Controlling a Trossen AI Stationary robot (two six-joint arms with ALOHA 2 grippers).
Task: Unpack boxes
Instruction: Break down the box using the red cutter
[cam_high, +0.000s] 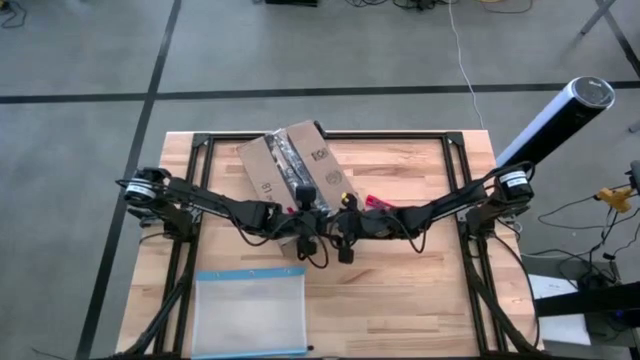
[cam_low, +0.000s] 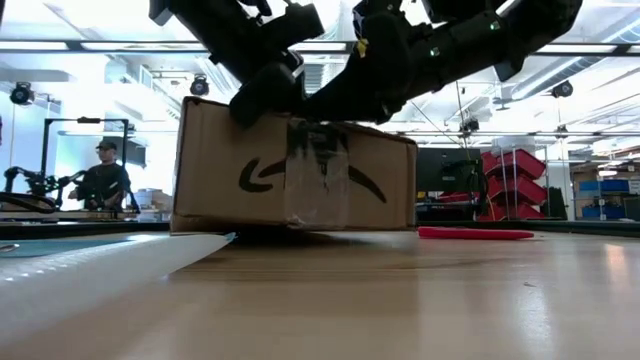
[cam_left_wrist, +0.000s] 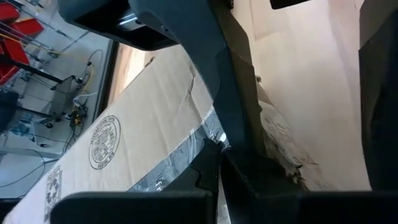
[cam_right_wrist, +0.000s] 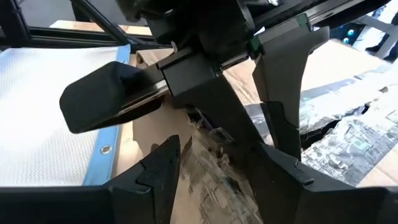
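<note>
I am looking down on the box (cam_high: 290, 165), which is lying at the far middle of the tabletop (cam_high: 420, 300), turned a little askew, with its taped top seam facing up; both arms are meeting over its near edge, so I judge I am working at getting the tape open. The left end effector (cam_high: 305, 215) is sitting right on the box's near end; in its wrist view one dark finger (cam_left_wrist: 233, 112) is pressing along the torn, shiny tape (cam_left_wrist: 180, 155), but I cannot tell how far apart its fingers are standing. The right end effector (cam_right_wrist: 217, 168) is just beside it, fingers spread moderately over the ragged tape, gripping nothing; I think it is there to steady or pry while the other digs. The small red tool (cam_high: 377, 203) is lying untouched on the tabletop just right of the box; the clear pouch with the blue edge (cam_high: 248, 310) is lying at the near left, well apart. The flaps are not yet open.
</note>
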